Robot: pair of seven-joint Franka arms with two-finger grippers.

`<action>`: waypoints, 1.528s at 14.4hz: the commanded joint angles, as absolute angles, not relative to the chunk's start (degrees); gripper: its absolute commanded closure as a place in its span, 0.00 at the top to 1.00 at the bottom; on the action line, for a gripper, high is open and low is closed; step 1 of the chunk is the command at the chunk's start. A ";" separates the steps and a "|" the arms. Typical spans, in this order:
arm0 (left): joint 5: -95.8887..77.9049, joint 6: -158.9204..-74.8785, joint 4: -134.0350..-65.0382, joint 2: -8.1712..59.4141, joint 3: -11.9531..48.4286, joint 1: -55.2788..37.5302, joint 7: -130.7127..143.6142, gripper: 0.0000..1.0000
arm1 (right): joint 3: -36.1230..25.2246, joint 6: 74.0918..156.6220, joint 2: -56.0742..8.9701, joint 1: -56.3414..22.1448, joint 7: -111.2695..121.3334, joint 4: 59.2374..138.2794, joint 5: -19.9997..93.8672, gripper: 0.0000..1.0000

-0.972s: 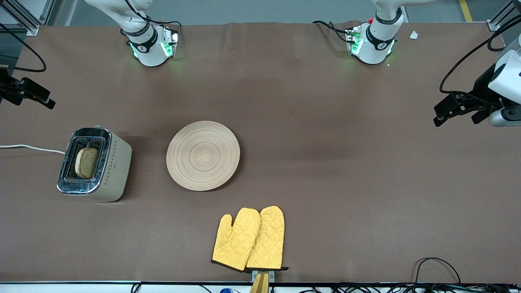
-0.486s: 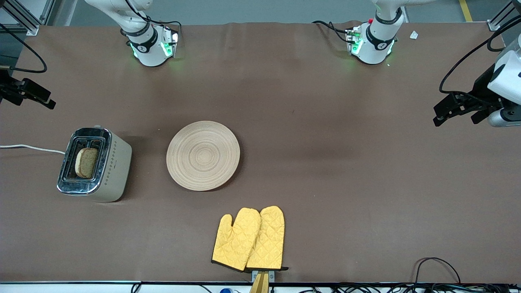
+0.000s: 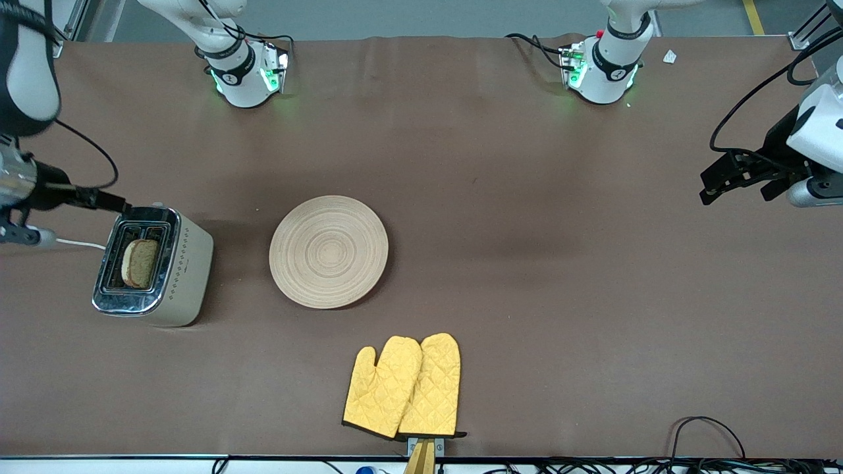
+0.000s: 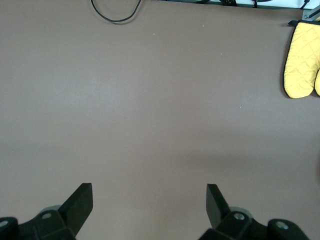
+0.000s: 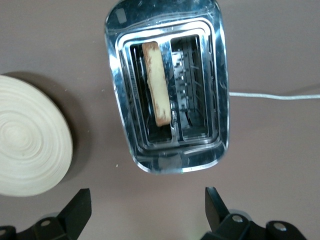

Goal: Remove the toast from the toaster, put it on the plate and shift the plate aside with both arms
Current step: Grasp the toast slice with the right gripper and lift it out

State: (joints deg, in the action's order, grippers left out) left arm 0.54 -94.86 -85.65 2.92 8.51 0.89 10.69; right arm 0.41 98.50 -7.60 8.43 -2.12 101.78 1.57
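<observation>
The black two-finger right gripper [image 5: 145, 212], fingers spread, hangs over the chrome-topped beige toaster [image 3: 155, 264] near the right arm's table edge; the brown speckled toast slice [image 3: 139, 263] stands in one slot. The round beige wooden plate [image 3: 328, 251] lies beside it. The left gripper [image 4: 149, 205], fingers apart, waits over bare brown table [image 3: 560, 296] at the left arm's edge.

The boxy cream toaster [image 3: 158, 264] has a glossy mirror-chrome metal top [image 5: 167, 90]. In its slot, the squarish brown speckled toast [image 3: 140, 263] looks rough and matt. Beside the toaster, the round beige wooden plate [image 3: 328, 251] shows matt ring grain. The yellow quilted cloth oven mitts [image 3: 403, 387] look soft. The brown table cover [image 3: 527, 296] seems matt, perhaps paper.
</observation>
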 commanded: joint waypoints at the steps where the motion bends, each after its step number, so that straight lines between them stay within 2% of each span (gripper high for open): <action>1: 0.18 -93.87 -84.64 3.25 8.53 1.05 9.93 1.00 | 1.05 101.68 -10.89 9.23 -1.85 101.43 0.97 1.00; 4: 0.18 -93.87 -84.64 3.25 8.53 1.05 9.93 1.00 | 1.05 105.29 -13.79 9.40 -1.84 101.34 0.35 1.00; 11: 0.18 -93.87 -84.64 3.25 8.53 1.14 9.93 1.00 | 1.05 107.93 -16.61 9.32 -2.11 100.55 -1.93 0.99; 15: 0.18 -93.87 -84.73 3.25 8.53 1.14 9.84 1.00 | 1.05 107.84 -18.01 9.32 -2.28 99.32 -1.14 0.68; 17: 0.18 -93.87 -84.73 3.25 8.44 1.14 9.84 1.00 | 1.05 107.58 -18.19 9.05 -2.37 98.88 -1.23 0.37; 19: 0.18 -93.87 -84.73 3.25 8.44 1.14 9.84 1.00 | 1.05 107.40 -18.28 9.05 -2.37 98.70 -1.14 0.18; 21: 0.18 -93.87 -84.73 3.25 8.44 1.14 9.84 1.00 | 1.14 107.32 -18.28 8.97 -2.02 98.61 -1.14 0.04; 22: 0.18 -93.87 -84.73 3.25 8.44 1.14 9.84 1.00 | 1.14 107.23 -18.28 8.79 -1.85 98.53 -1.14 0.02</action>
State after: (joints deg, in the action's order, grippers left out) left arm 0.54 -94.83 -85.64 3.02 8.51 0.92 10.50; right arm 0.53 107.95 -17.78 8.51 -2.13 99.61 -1.19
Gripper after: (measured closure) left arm 0.000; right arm 0.846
